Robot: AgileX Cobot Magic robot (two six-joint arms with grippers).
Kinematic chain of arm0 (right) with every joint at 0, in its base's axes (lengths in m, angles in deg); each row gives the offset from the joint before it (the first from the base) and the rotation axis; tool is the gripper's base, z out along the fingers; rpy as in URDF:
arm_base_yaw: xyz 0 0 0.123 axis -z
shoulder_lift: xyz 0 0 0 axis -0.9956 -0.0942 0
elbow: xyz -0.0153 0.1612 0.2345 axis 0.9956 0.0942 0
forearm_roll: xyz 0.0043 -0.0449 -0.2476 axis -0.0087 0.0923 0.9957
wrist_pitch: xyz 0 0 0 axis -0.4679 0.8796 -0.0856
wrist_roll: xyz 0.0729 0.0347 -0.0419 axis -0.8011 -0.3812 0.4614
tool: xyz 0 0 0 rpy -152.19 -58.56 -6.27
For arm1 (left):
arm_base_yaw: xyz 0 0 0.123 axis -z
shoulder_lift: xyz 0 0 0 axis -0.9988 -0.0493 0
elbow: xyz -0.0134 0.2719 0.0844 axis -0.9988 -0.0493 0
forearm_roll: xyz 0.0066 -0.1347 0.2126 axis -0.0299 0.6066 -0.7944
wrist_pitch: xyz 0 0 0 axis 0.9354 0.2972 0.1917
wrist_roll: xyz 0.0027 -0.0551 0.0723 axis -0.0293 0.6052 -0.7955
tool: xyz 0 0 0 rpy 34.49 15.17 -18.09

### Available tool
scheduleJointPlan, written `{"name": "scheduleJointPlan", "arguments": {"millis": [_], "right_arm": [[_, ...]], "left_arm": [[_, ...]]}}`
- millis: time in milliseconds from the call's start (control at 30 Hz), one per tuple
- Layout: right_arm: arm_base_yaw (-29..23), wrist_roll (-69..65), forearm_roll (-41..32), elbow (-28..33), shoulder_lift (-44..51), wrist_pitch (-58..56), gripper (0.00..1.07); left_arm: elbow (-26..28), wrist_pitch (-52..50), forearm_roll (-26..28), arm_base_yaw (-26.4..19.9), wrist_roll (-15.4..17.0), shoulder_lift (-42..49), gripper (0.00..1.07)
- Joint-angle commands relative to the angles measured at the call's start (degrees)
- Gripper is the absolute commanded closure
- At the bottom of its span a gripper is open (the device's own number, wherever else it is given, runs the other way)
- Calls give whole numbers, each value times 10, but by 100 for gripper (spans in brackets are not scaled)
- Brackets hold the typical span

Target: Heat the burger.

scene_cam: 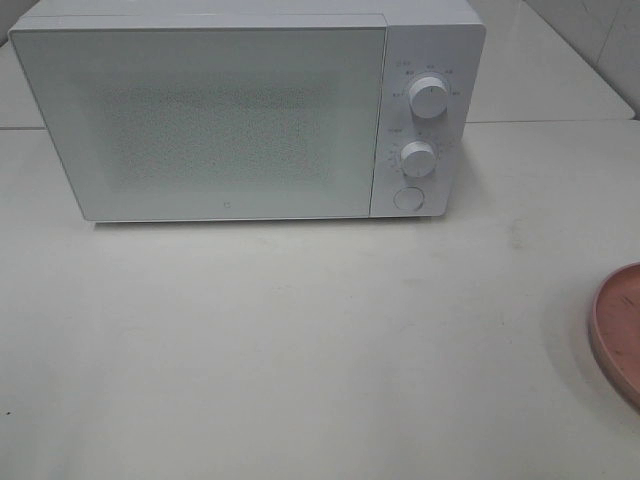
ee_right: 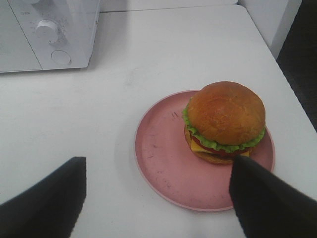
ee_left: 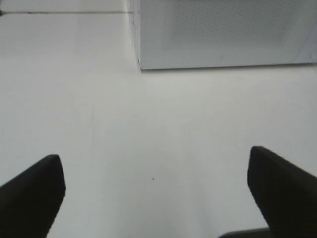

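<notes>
The burger (ee_right: pixel 225 119), with a glossy golden-brown bun, green lettuce, cheese and dark filling, sits on a round pink plate (ee_right: pixel 163 153). My right gripper (ee_right: pixel 158 193) hovers open just short of the plate, and one fingertip (ee_right: pixel 257 193) overlaps the plate's near rim beside the burger. In the exterior high view only the plate's edge (scene_cam: pixel 615 330) shows at the far right; the burger is out of that view. My left gripper (ee_left: pixel 156 186) is open over bare table in front of the white microwave (ee_left: pixel 223 34). The microwave (scene_cam: pixel 240 110) stands at the back with its door shut.
The microwave's panel carries two dials (scene_cam: pixel 428 97) (scene_cam: pixel 417 157) and a round button (scene_cam: pixel 407 198). The white table's right edge (ee_right: pixel 292 94) runs close to the plate, with dark floor beyond it. A white wall or block (ee_right: pixel 272 20) stands at the far corner.
</notes>
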Motion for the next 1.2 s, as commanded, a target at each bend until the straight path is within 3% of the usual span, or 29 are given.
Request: {"name": "scheduleJointPlan", "arguments": {"millis": [33,1200], "right_arm": [[3,7,-2,-1,15,3,31],[3,7,-2,-1,15,3,31]], "left_arm": [[0,-6,3,-24,3,31,12],[0,-6,4,-25,3,29,12]]}}
